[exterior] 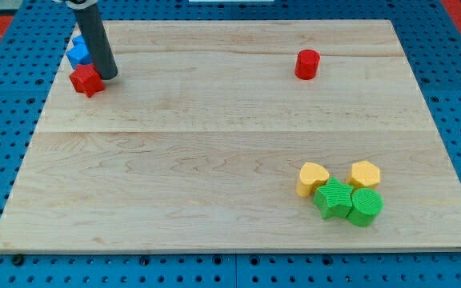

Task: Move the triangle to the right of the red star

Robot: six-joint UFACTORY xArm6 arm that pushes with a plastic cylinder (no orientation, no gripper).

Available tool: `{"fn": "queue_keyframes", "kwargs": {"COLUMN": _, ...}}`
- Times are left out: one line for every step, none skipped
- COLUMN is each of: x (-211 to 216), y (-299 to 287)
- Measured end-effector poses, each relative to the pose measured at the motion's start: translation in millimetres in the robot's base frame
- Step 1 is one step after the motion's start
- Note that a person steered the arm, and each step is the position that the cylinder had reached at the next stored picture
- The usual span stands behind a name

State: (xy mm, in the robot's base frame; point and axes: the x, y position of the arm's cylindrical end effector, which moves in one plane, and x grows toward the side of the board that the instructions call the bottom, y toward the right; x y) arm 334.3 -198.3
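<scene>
A red star [86, 80] lies near the top left corner of the wooden board [214, 152]. A blue block [78, 51], partly hidden behind the rod, sits just above it; its shape is hard to make out, and it may be the triangle. My tip [108, 75] rests on the board right next to the red star's right side, below and to the right of the blue block.
A red cylinder [306, 64] stands at the upper right. At the lower right sit a yellow heart [312, 178], a yellow hexagon [364, 174], a green star [333, 198] and a green cylinder [366, 206], bunched together.
</scene>
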Motion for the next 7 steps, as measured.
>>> {"fn": "queue_keyframes", "kwargs": {"x": 25.3, "y": 0.0}}
{"fn": "queue_keyframes", "kwargs": {"x": 63.3, "y": 3.0}}
{"fn": "queue_keyframes", "kwargs": {"x": 87.2, "y": -52.4}}
{"fn": "queue_keyframes", "kwargs": {"x": 78.7, "y": -105.8}}
{"fn": "queue_keyframes", "kwargs": {"x": 30.8, "y": -104.8}}
{"fn": "queue_keyframes", "kwargs": {"x": -63.5, "y": -72.5}}
{"fn": "queue_keyframes", "kwargs": {"x": -119.8, "y": -72.3}}
